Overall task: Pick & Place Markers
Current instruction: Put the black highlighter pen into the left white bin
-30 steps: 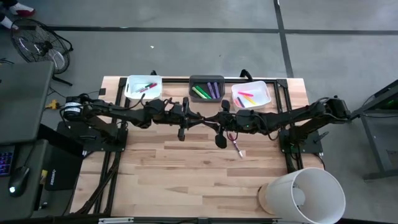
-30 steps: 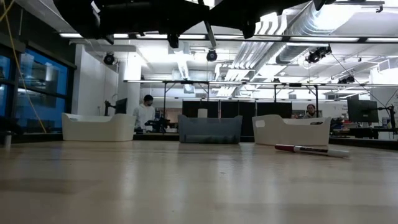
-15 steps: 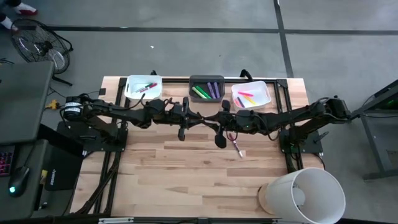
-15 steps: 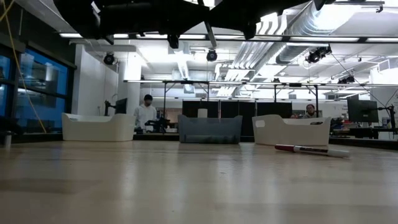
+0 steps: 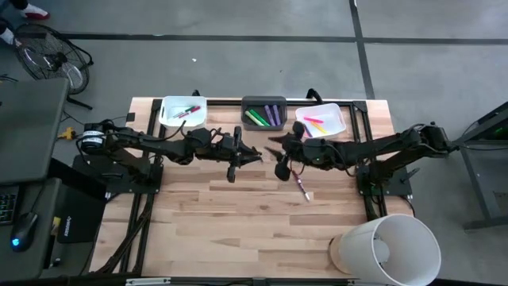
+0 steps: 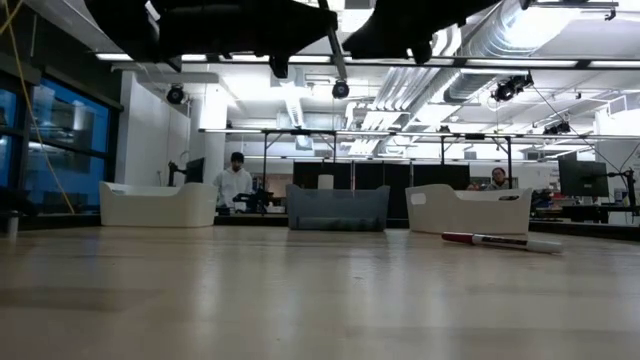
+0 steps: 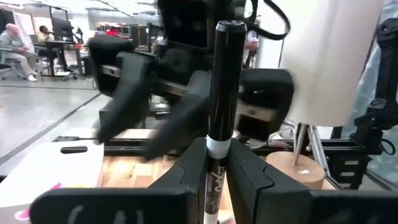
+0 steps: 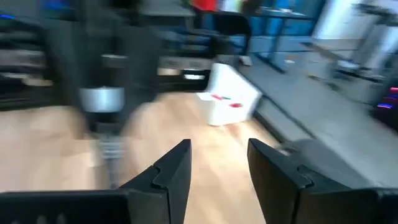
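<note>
A black marker with a white band is held well above the table's middle by my left gripper, which is shut on it. My right gripper hangs just to its right with open fingers and nothing between them. The two grippers face each other with a small gap between. A red and white marker lies flat on the wood below the right arm, also seen in the low view. More markers lie in the three bins at the far edge. My left gripper pinches the black marker between its two fingers at the part just below the white band. The longer black part stands upright above the fingertips. The marker is lifted clear of the table.
A white bin stands far left, a grey bin in the middle and a white bin far right. A large white cylinder lies at the near right corner. Bare wood stretches across the near half.
My right gripper has opened, let go of the black marker and drawn back slightly. The marker stays in my left gripper, which has kept its place above the table's middle.
</note>
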